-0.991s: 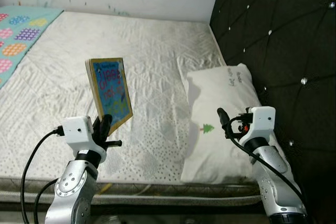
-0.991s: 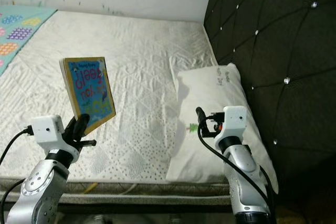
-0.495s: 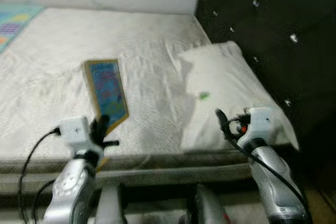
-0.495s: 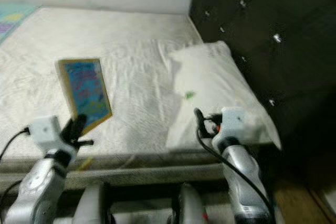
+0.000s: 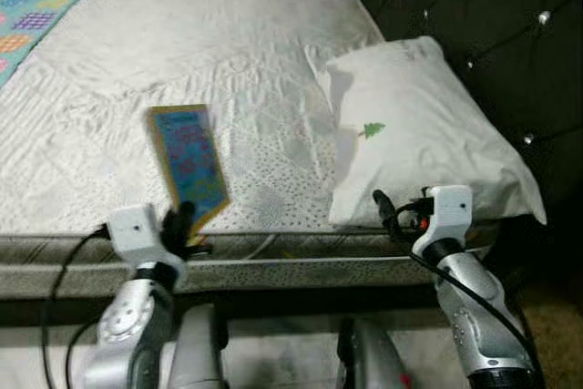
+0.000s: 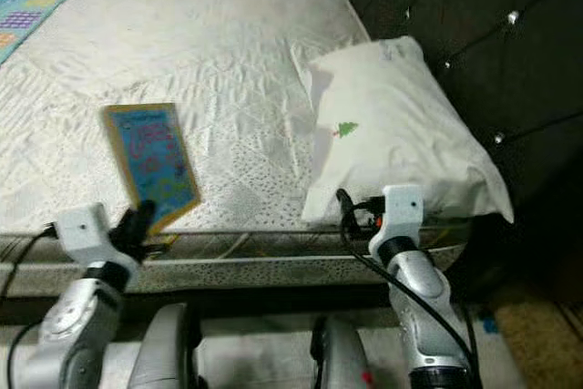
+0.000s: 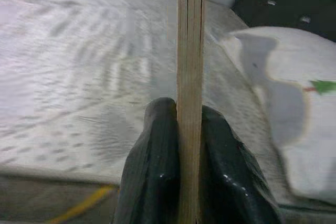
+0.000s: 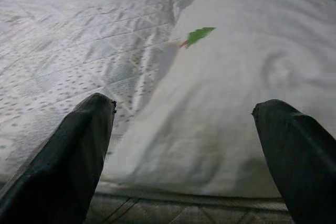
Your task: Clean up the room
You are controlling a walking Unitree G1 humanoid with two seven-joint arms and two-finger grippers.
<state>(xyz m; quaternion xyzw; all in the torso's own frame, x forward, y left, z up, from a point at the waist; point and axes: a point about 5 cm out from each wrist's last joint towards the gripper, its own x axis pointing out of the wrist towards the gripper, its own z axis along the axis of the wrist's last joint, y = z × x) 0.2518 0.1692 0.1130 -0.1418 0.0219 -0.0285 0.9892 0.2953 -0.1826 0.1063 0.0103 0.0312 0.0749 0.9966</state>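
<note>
Head views: left gripper (image 5: 182, 222) holds book (image 5: 189, 167) upright over mattress (image 5: 109, 88) edge, left of pillow (image 5: 428, 129); left wrist: fingers (image 7: 152, 171) clamp its covers; right wrist: right gripper (image 8: 184, 145) wide apart, facing pillow — book lifted, not yet stowed.

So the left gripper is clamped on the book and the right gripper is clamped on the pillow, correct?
Only partly. The left gripper is shut on the book, but the right gripper holds nothing: the right wrist view shows its fingers spread wide, short of the pillow.
</note>
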